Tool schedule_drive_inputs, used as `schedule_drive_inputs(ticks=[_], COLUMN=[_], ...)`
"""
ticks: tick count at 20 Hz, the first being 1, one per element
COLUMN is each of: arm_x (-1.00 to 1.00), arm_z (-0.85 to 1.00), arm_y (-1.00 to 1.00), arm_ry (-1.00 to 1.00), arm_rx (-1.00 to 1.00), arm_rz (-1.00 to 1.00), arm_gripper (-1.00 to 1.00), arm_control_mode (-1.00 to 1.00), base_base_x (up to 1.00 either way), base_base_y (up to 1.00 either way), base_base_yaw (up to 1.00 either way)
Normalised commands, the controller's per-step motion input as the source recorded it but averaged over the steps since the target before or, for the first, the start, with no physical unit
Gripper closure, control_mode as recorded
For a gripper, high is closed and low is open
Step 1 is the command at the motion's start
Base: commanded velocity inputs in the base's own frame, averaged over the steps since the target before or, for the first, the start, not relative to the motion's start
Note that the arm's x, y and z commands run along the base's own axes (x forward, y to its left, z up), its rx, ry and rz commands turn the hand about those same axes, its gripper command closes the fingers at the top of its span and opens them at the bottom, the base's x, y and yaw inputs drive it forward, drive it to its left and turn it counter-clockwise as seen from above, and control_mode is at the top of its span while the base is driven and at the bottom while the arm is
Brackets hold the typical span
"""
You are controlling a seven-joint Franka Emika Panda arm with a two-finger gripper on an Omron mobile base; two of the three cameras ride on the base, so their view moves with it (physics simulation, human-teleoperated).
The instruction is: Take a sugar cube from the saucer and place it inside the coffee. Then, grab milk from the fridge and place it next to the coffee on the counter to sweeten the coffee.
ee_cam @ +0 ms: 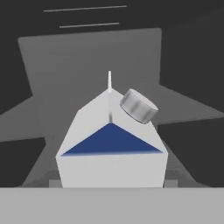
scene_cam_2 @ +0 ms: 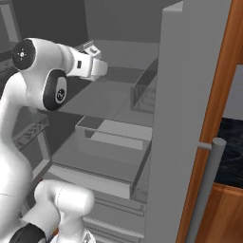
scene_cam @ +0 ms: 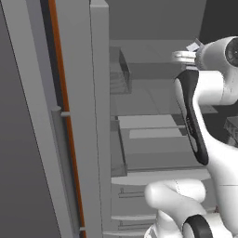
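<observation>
The milk, a white gable-top carton with a dark blue band and a grey round cap, stands close up between my fingers. My gripper sits around the carton's lower sides, with the jaws against both flanks. From the base, my gripper reaches into the open fridge at upper-shelf height, and the milk's white top peeks out at the hand. A strip of the black marble counter lies right of the fridge door. Sugar cube, saucer and coffee are out of view.
The open grey fridge door stands beside the arm, its long handle near the right. Grey shelves and a drawer lie below the hand. A wooden cabinet edge borders the door.
</observation>
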Motion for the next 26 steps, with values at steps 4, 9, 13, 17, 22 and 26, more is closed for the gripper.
schedule_drive_inputs(ticks=[4,9,13,17,22,26], arm_x=[-1.0,-0.4,0.0,0.0,0.0,0.0], arm_z=[-0.1,-0.16,0.0,0.0,0.0,0.0], arm_y=[0.14,0.08,0.0,0.0,0.0,0.0], arm_ry=[0.0,0.01,0.0,0.0,0.0,0.0], arm_rx=[0.0,0.0,0.0,0.0,0.0,0.0], arm_rz=[0.09,0.04,0.0,0.0,0.0,0.0], arm_gripper=[1.0,1.0,1.0,1.0,1.0,1.0], arm_control_mode=[-1.0,1.0,1.0,1.0,1.0,1.0], base_base_x=[0.0,-0.6,-1.0,-1.0,-1.0,-1.0], base_base_y=[0.0,0.13,0.17,0.03,0.0,0.0], base_base_yaw=[0.0,0.06,0.1,0.04,-0.04,-0.17])
